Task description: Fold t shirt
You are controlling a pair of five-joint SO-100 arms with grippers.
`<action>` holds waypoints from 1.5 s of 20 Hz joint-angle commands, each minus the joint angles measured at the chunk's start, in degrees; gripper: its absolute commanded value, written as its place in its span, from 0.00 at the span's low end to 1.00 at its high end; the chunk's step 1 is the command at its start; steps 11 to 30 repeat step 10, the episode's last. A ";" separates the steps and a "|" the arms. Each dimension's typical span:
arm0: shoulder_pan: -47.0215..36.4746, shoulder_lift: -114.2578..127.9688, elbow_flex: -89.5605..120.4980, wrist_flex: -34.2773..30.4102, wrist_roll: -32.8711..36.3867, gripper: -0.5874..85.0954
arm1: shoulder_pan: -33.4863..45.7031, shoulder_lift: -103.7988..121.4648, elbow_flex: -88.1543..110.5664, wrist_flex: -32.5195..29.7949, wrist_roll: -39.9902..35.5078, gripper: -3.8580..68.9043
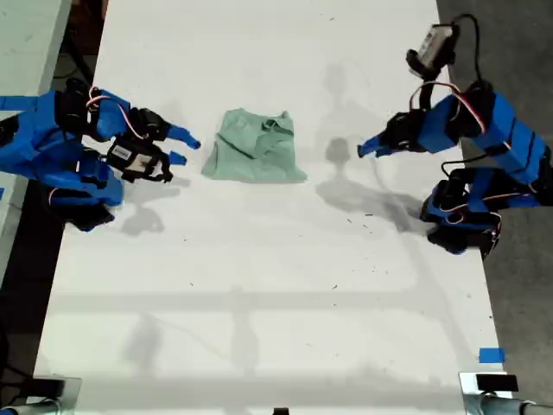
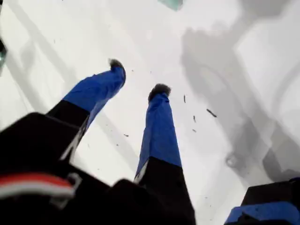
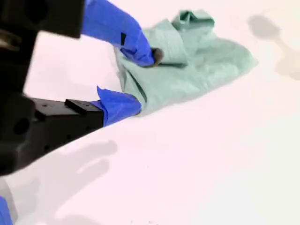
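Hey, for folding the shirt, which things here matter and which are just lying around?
For the job: the t shirt; my first hand and my second hand, both open; the white table.

Lying about: blue tape piece near the exterior view's lower right corner; dark specks on the table.

Lab bench: white table; taped markers

White table, folded mint t shirt flat on it, blue tape near one corner.

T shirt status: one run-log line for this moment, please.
t shirt: folded bundle, untouched | first gripper: open, empty | second gripper: open, beside shirt
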 commanded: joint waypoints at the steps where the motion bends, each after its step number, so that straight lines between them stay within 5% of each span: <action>1: 7.47 6.24 9.40 -4.92 -5.01 0.07 | -10.37 15.03 16.35 -1.14 8.61 0.17; 8: 14.94 25.93 32.78 -12.74 -1.93 0.01 | -25.22 48.78 53.00 -9.40 19.51 0.16; 10: 16.17 44.21 43.07 -12.74 0.09 0.01 | -25.31 48.34 55.99 -10.81 17.75 0.18; 30: 16.17 44.21 43.07 -12.74 0.09 0.01 | -25.31 48.34 55.99 -10.81 17.75 0.18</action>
